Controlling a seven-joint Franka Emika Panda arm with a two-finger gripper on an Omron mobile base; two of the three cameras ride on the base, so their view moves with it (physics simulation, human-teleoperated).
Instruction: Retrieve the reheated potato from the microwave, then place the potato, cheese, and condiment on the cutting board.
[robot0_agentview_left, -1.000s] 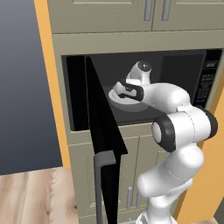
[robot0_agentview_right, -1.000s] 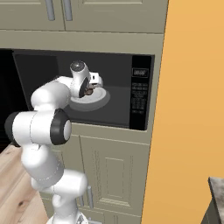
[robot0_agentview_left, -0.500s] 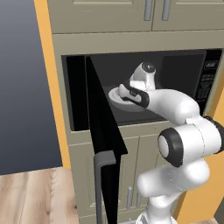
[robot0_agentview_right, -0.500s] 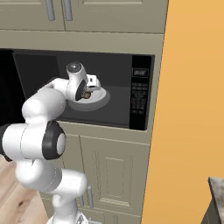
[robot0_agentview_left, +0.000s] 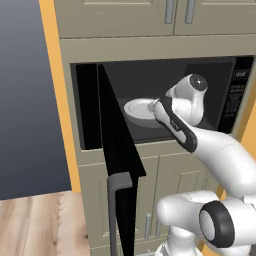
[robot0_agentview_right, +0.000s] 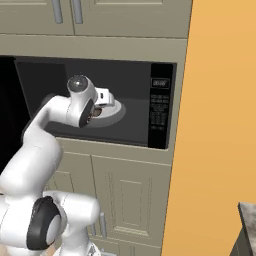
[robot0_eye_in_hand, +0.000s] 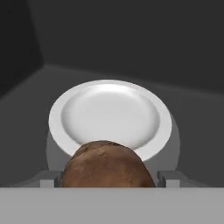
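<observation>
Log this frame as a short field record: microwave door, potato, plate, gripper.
microwave door: swung wide open
microwave: built in under cabinets, button panel at right
potato: brown, between the fingers, at the plate's near edge
plate: white, bare, inside the microwave
gripper: inside the cavity, closed around the potato

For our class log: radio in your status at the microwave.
Gripper inside microwave, fingers flanking potato. Potato near white plate. Door open, nothing blocking.
</observation>
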